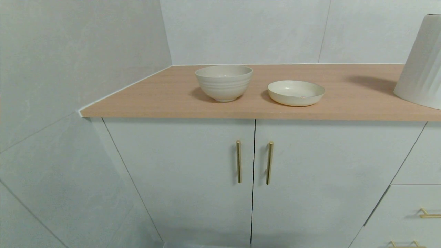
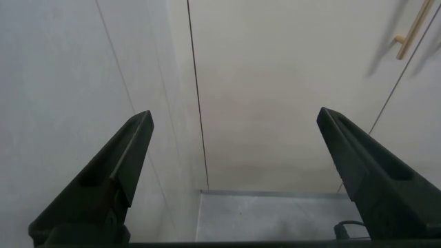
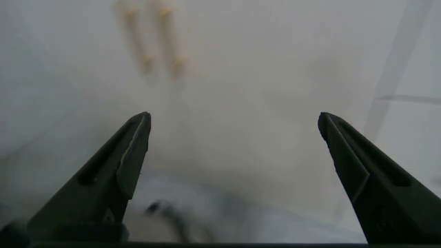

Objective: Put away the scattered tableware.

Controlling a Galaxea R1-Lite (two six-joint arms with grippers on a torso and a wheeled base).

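We are at the start: nothing is lifted.
The bowl (image 1: pixel 224 82) and dish (image 1: pixel 296 93) sit side by side on the counter (image 1: pixel 344 100). Our left gripper (image 2: pixel 234 118) and right gripper (image 3: pixel 234 120) hang wide open and empty before the shut cabinet doors (image 1: pixel 179 179). Next we probably need to pull a handle (image 1: pixel 238 162).

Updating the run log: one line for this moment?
left gripper open, empty | right gripper open, empty | bowl, dish on counter | doors shut

The near wall of the bowl (image 1: pixel 224 84) hides much of its inside. A white ribbed object (image 1: pixel 422 65) at the right end of the surface (image 1: pixel 344 103) is cut off by the edge. In the right wrist view, the door handles (image 3: pixel 169 38) are blurred.
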